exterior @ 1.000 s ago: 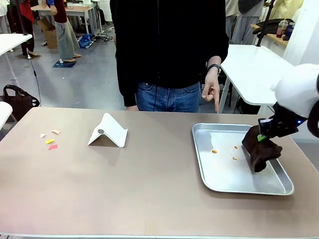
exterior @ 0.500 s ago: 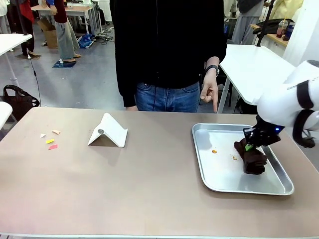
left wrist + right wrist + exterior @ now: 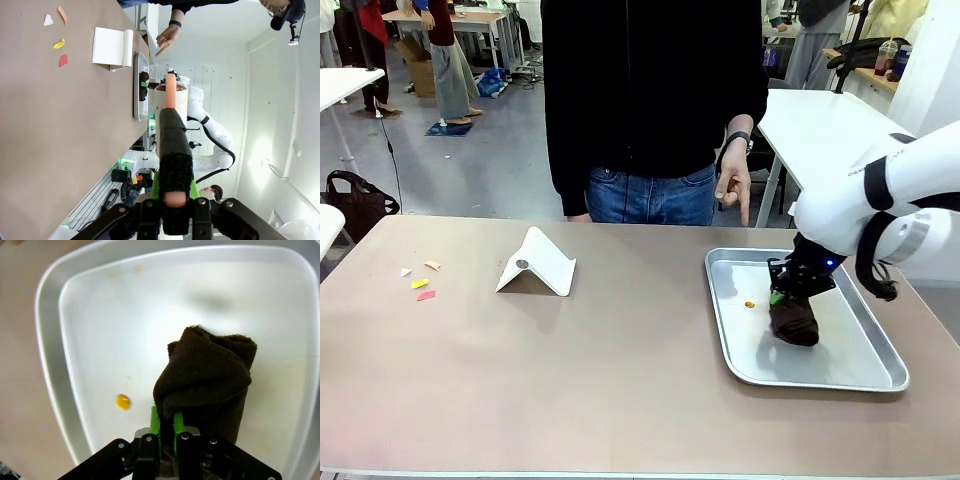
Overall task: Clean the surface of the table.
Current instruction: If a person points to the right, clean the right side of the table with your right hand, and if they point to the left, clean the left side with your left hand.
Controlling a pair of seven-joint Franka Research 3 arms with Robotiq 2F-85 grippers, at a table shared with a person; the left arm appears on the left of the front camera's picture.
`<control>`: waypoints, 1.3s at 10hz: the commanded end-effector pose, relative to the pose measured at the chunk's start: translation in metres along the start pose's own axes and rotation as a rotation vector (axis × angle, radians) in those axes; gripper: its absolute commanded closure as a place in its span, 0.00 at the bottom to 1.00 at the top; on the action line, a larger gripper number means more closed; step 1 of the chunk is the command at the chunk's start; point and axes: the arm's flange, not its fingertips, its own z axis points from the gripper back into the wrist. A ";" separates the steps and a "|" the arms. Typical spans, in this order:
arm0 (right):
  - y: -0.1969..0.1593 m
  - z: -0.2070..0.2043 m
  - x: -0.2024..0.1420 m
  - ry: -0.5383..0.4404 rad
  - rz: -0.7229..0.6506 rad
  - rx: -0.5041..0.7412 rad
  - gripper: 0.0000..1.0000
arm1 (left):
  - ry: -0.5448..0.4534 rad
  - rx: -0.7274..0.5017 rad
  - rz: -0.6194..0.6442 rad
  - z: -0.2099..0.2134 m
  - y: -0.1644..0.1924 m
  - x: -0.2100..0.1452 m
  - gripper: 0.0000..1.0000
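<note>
- Right pincer (image 3: pixel 781 297), clamped on a dark cloth (image 3: pixel 796 321), wipes inside the metal tray (image 3: pixel 840 352); left pincer (image 3: pixel 173 187) grips a black-wrapped stick (image 3: pixel 172 135).
- Next, likely: the table (image 3: pixel 620 385) beneath needs its left-end paper scraps (image 3: pixel 421 284) cleared.

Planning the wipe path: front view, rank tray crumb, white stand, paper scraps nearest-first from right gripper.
1. Crumb, in the tray, just beside the right gripper.
2. White stand, left of centre.
3. Paper scraps, far left.
</note>
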 end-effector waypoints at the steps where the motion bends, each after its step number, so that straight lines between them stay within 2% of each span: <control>1: 0.020 -0.014 -0.001 -0.015 0.034 0.093 0.89 | -0.004 -0.009 -0.018 -0.001 -0.003 -0.002 0.93; 3: 0.043 -0.021 -0.007 -0.026 0.093 0.160 0.89 | -0.004 -0.009 -0.018 -0.001 -0.003 -0.002 0.93; 6: 0.061 -0.029 -0.012 -0.017 0.160 0.155 0.89 | -0.004 -0.009 -0.018 -0.001 -0.003 -0.002 0.93; 9: 0.047 -0.021 -0.008 -0.024 0.138 0.126 0.89 | -0.004 -0.009 -0.018 -0.001 -0.003 -0.002 0.93; 10: 0.042 -0.019 -0.007 -0.044 0.126 0.081 0.89 | -0.004 -0.009 -0.018 -0.001 -0.003 -0.002 0.93; 13: 0.003 -0.001 -0.001 -0.100 0.040 -0.006 0.89 | -0.004 -0.009 -0.018 -0.001 -0.003 -0.002 0.93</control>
